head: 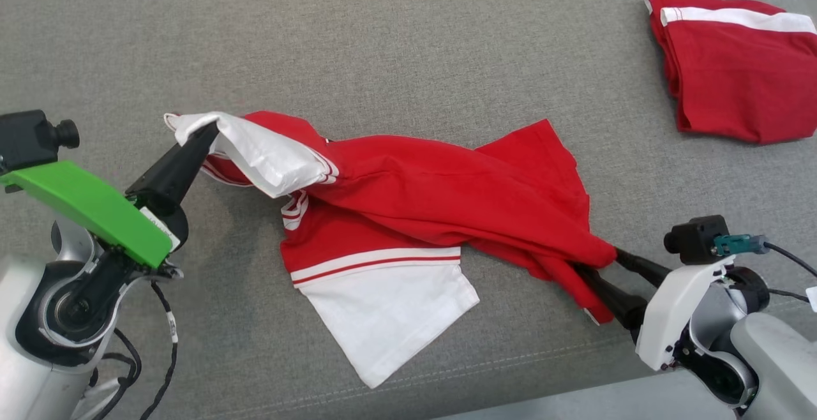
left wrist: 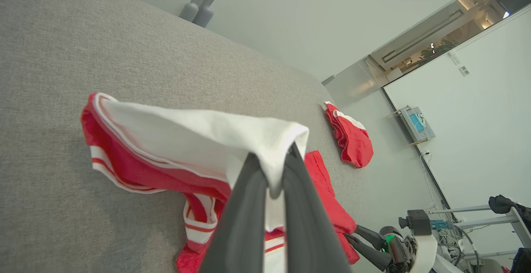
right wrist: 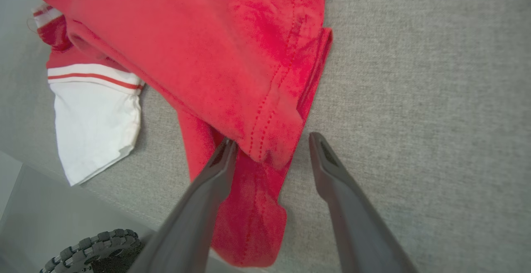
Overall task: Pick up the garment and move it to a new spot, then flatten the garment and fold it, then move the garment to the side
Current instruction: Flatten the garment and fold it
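Note:
The red and white garment [head: 447,196] lies crumpled across the grey padded surface, stretched between my two grippers. My left gripper [head: 210,129] is shut on a white sleeve edge and holds it a little above the surface. In the left wrist view that gripper [left wrist: 274,157] pinches the white cloth of the garment [left wrist: 186,136]. My right gripper [head: 597,262] stands open at the garment's red hem. In the right wrist view its fingers [right wrist: 272,140] are spread, and a corner of the red hem [right wrist: 269,140] hangs loose between them.
A second red garment [head: 734,75] with a white band lies folded at the far right, also seen as a red bundle [left wrist: 352,138] in the left wrist view. The grey surface [head: 408,43] ends at a front edge [head: 542,375] close to my right arm.

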{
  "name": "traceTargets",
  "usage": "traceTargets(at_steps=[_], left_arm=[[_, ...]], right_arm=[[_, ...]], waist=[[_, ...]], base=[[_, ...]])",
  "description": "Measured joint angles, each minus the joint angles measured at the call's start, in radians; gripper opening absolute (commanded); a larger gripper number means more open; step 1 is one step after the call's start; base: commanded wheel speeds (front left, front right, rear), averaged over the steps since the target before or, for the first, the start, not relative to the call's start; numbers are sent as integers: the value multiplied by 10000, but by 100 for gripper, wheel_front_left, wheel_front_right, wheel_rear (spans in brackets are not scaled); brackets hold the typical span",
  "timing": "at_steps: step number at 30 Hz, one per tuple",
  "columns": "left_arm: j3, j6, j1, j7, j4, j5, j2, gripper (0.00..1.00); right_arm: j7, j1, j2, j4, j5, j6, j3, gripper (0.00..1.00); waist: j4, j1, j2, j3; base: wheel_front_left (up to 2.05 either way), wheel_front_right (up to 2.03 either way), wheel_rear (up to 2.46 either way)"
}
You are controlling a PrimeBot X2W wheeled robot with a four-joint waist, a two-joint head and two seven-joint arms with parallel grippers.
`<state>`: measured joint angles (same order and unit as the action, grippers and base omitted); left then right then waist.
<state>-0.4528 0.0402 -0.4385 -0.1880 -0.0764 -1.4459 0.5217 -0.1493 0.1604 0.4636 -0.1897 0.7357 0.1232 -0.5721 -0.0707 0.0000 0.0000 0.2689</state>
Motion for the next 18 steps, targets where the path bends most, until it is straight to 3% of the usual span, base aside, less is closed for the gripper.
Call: traceTargets(at_steps=[7,11,18], left_arm=[[-376,-224,809,-155,-1074,4,420,0],[-374,-318,1227,-82,-1697,23,573,0],[-54,-318,1457,148,-2201,27,715,0]], right_arm=[[142,215,500,157,-169,-40,401,100],[539,401,732,228,-291,-255,905,100],[523,390,694,153,-307,-360,755,100]], waist=[[87,0,0,30],[325,0,0,12],[815,0,0,-6]], base=[[0,0,0],[0,0,0],[0,0,0]])
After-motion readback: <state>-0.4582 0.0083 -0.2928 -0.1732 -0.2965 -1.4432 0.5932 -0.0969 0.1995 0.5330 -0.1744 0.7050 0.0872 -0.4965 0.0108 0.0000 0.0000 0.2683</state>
